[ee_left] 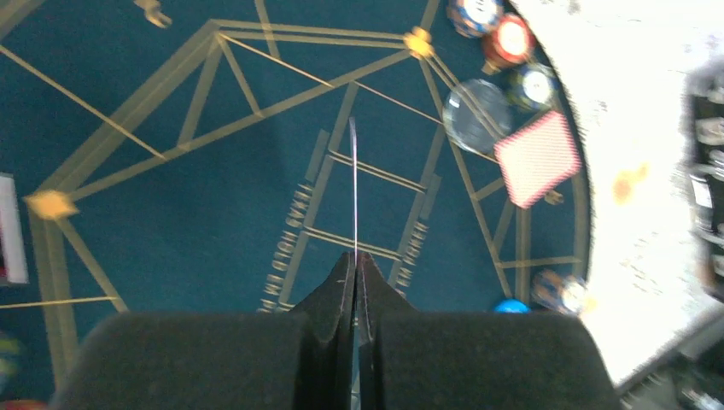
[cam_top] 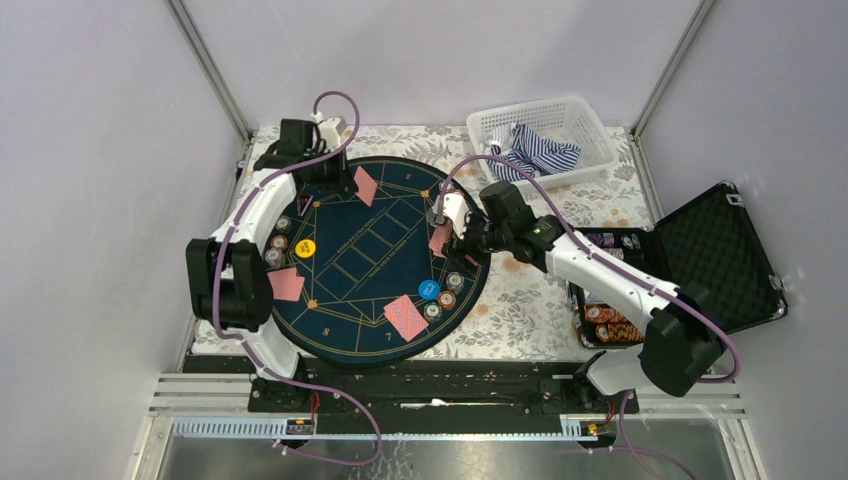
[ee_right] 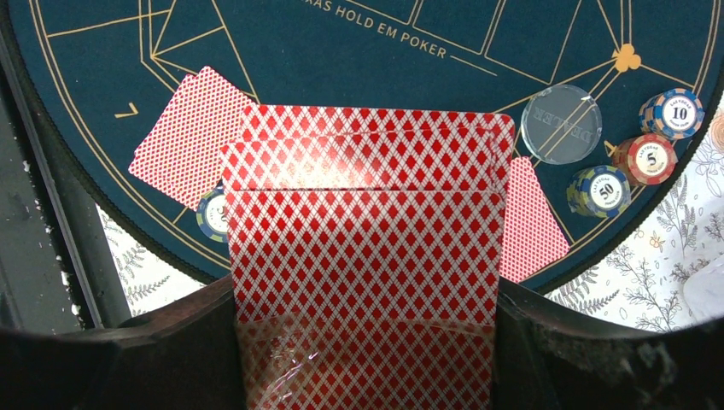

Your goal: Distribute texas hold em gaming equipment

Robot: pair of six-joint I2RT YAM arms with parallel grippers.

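Right pincer [ee_right: 367, 346] grasps the deck [ee_right: 367, 248] as supply; left pincer [ee_left: 356, 260] clenches one card [ee_left: 353, 188] (edge-on), probably to deal it

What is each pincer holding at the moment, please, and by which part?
The left pincer is shut on the near end of a card, seen edge-on. The right pincer holds a stack of cards by its side edges.

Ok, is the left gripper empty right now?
No, the left gripper is shut on a card, which shows edge-on as a thin line sticking out from between its fingers.
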